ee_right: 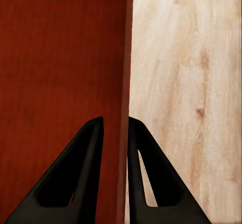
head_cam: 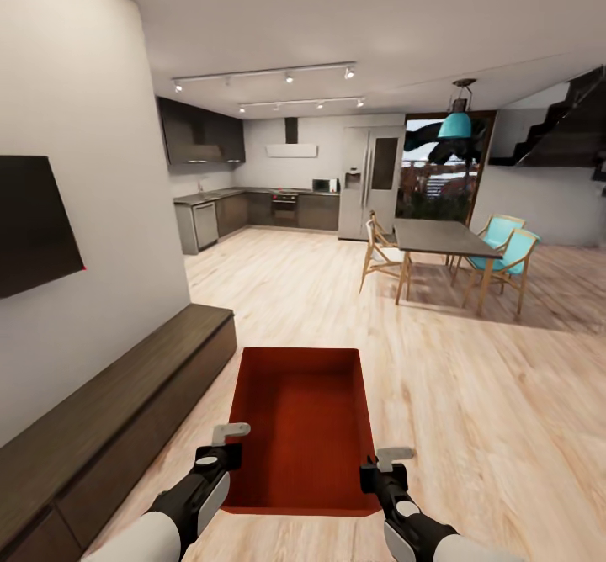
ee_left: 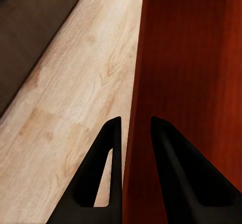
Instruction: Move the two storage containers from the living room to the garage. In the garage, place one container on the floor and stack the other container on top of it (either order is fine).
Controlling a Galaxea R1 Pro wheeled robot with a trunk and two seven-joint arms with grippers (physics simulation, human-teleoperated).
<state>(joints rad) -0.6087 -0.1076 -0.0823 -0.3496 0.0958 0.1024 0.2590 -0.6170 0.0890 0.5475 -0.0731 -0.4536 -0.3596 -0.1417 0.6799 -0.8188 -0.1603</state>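
My left hand (ee_left: pixel 132 133) and right hand (ee_right: pixel 116 131) each pinch a side wall of the container (head_cam: pixel 305 427) between them, above the wood floor (head_cam: pixel 471 394).

My head camera looks forward and down over both my arms, across the wood floor (head_cam: pixel 471 394) toward the kitchen. Each wrist camera sits close, facing along my fingers (ee_left: pixel 103 173) (ee_right: pixel 151 178) at one container (head_cam: pixel 303 427) wall. All three share container and floor.

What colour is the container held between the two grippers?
Orange-red, plain and unpatterned; the storage container shows best in the head view, with the left gripper and right gripper on its side walls.
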